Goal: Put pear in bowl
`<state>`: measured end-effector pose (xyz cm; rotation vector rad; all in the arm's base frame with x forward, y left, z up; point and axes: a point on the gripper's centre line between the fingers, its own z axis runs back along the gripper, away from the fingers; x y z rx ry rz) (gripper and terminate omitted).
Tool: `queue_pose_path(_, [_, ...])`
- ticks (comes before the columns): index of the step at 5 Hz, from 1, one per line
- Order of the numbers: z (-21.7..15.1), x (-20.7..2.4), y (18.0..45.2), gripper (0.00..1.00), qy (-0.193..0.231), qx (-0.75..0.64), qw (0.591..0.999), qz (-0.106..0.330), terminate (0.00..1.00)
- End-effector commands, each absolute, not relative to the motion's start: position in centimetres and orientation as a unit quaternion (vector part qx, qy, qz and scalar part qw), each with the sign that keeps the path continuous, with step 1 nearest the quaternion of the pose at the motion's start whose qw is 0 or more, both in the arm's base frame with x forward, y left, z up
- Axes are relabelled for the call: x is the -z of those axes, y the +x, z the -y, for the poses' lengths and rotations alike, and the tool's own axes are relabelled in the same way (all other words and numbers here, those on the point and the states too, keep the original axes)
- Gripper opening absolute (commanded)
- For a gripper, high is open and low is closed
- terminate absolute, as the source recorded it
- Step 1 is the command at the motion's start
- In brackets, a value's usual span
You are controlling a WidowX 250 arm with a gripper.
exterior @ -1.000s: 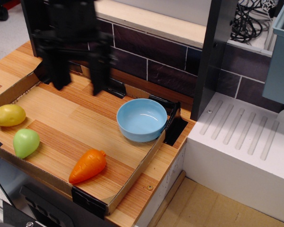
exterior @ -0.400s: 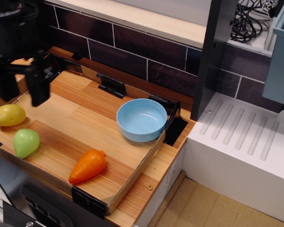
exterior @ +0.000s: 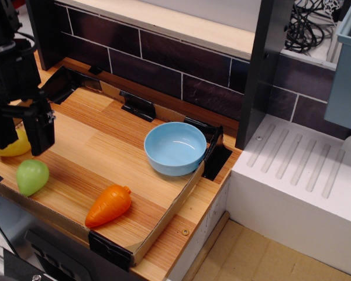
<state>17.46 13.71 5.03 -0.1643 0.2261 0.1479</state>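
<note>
The light-green pear (exterior: 32, 176) lies on the wooden tray floor at the front left. The light-blue bowl (exterior: 175, 148) stands empty at the tray's back right corner. My black gripper (exterior: 20, 133) hangs at the far left with its two fingers spread apart and nothing between them. It is just above and behind the pear, over the yellow fruit (exterior: 15, 146), which it partly hides.
An orange carrot (exterior: 108, 205) lies at the tray's front middle. The tray has low cardboard walls (exterior: 164, 216) with black corner clips. A dark brick wall runs behind, a black post (exterior: 263, 70) stands right of the bowl, and a white ribbed drainboard (exterior: 304, 170) lies to the right.
My gripper has moved from the tray's back middle to the left and forward, and lower, ending over the yellow fruit just behind the pear. The objects have not moved.
</note>
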Motion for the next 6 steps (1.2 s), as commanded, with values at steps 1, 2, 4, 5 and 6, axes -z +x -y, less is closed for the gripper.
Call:
queue_pose_path(1, [-13.0,-3.8,17.1,1.00,-0.071,-0.086,0.986,-0.120,0.00])
queue_pose_path(2, [-13.6,-2.0,17.1,1.00,-0.053,-0.096,0.988,-0.112,0.00])
queue_pose_path(4, [-15.0,0.0,17.3,0.00,-0.027,-0.133,0.985,-0.105,0.00])
queue_pose_path(5, [-14.8,-2.1,18.4,0.00,-0.065,-0.163,0.977,-0.124,0.00])
queue_pose_path(6, [-13.9,-5.2,19.4,0.00,-0.101,-0.176,0.971,-0.126,0.00])
